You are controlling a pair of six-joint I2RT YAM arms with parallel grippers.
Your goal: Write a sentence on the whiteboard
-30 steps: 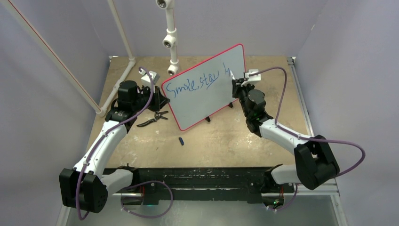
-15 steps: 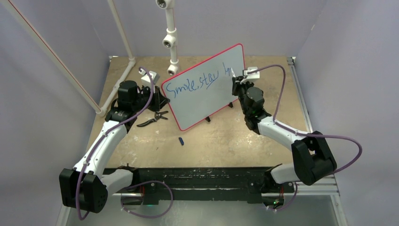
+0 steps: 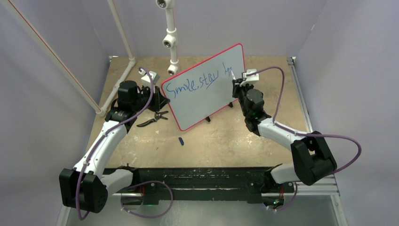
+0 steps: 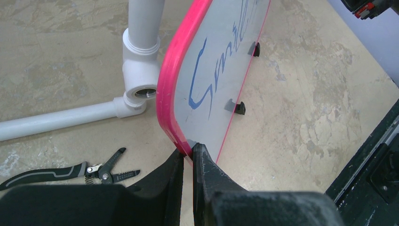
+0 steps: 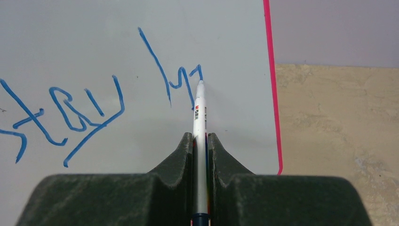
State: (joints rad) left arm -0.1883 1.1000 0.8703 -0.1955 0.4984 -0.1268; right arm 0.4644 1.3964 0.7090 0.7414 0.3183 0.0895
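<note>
My right gripper (image 5: pixel 200 141) clamps the slim white marker pen (image 5: pixel 199 110), tip on the red-framed pale whiteboard (image 3: pixel 202 106) standing on the tan tabletop (image 3: pixel 211 139). The blue handwritten sentence (image 3: pixel 206 80) gained a stroke in its third word this last second; unfinished. My left gripper (image 4: pixel 189 150) pinches the board's lower edge.

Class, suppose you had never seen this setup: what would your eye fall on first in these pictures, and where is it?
The red-framed whiteboard, propped up on the table with a blue sentence along its top, stands out first. At its right end the right gripper clamps a white pen, tip at the rightmost stroke; the left gripper pinches the board's left edge.
</note>
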